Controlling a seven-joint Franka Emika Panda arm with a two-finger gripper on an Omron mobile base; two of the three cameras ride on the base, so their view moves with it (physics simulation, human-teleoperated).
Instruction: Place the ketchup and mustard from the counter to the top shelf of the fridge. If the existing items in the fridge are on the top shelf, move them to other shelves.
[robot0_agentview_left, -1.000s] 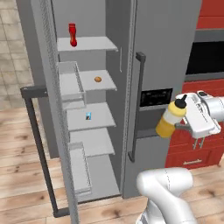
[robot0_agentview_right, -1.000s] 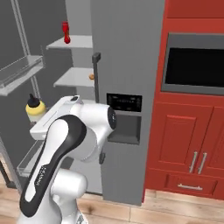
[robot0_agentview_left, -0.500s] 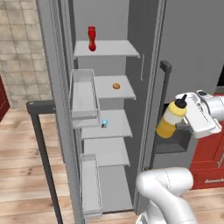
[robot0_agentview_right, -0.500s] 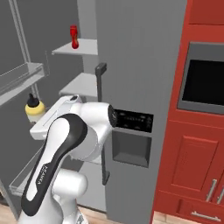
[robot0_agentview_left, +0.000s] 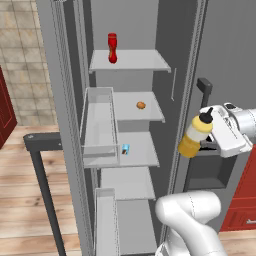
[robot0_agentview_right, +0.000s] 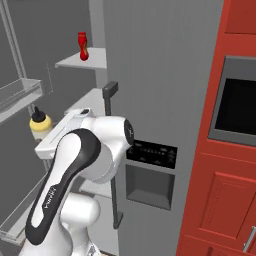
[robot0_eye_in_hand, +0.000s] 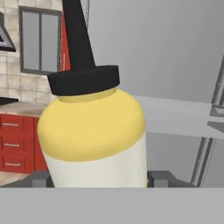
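Ketchup (robot0_agentview_left: 112, 48): solid red, cap included. Mustard (robot0_agentview_left: 196, 136): yellow body, paler around the middle, black collar and pointed nozzle. Fridge (robot0_agentview_left: 220, 60): mid grey casing. Top shelf (robot0_agentview_left: 142, 61): pale grey. Rounded lump (robot0_agentview_left: 141, 105): orange-brown. Tiny item (robot0_agentview_left: 125, 149): light blue and white. Cabinets (robot0_agentview_right: 215, 200): red. Floor (robot0_agentview_left: 20, 200): light wood planks.

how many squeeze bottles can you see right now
2. The ketchup stands on the fridge's top shelf; the mustard is held in the gripper outside the fridge. None looks hidden.
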